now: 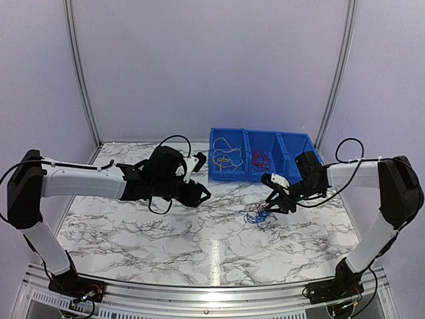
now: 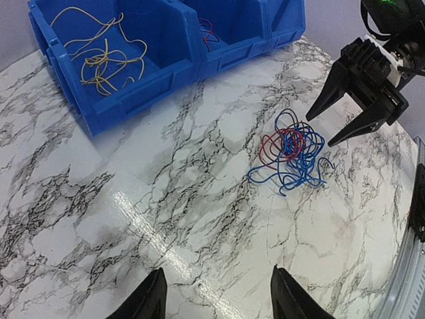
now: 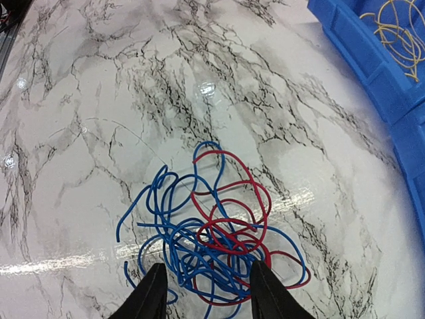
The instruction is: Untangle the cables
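Cables [image 1: 257,214] [image 2: 292,151] [image 3: 212,232]: red and dark blue, one loose tangle lying flat on the worktop [image 1: 133,229], in its right half, a little in front of the blue bins [image 1: 262,175].
Right hand [image 1: 279,199] [image 2: 323,127] [image 3: 209,296]: fingers apart, about half open, holding nothing, just above the tangle's edge.
Left hand [image 1: 202,178] [image 2: 219,296]: about half open, holding nothing, over bare marble near the middle, well apart from the tangle.

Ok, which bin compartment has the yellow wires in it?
The leftmost compartment in the overhead view, at the end of the blue row. It alone holds loose yellow wires; the middle compartment beside it holds red wires instead.
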Motion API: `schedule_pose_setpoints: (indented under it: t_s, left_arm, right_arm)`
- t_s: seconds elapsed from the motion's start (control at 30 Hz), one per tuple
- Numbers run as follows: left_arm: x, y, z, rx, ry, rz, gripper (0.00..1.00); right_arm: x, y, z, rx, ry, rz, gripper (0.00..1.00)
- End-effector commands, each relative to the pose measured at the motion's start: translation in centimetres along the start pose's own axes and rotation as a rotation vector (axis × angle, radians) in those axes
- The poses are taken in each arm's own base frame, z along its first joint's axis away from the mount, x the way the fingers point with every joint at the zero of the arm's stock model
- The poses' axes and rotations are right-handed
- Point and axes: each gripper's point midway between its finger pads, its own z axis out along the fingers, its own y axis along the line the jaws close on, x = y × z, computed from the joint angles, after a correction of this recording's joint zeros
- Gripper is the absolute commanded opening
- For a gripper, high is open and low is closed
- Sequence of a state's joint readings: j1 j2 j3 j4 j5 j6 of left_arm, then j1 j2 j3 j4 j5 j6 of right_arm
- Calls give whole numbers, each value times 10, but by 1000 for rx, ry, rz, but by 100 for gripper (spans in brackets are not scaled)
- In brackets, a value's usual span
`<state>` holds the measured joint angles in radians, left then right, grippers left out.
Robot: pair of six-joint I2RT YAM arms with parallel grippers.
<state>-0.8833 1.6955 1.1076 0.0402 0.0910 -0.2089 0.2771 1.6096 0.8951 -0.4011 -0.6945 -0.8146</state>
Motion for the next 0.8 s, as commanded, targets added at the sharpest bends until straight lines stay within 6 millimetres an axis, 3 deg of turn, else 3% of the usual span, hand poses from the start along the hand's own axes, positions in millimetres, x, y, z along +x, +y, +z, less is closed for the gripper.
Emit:
schedule_pose_setpoints:
  t_s: [0.0,0.27,0.43,0.6,0.77]
  left_arm:
    - [-23,8,-18,-64,-84,19,55]
    - [-29,17,-28,-118,-111,16,55]
    - [-29,22,-30,-148,-115,23,56]
    - [-28,24,-30,-159,-111,25,56]
    - [-28,25,-29,-167,-106,27,56]
  right_arm:
    - [-12,-7,-2,23,10,-25,41]
    - [-6,-17,-1,74,54,-15,38]
    - [-4,-16,-1,76,64,-10,44]
    - [2,-16,5,48,96,10,31]
    - [-1,-6,10,-5,100,8,4]
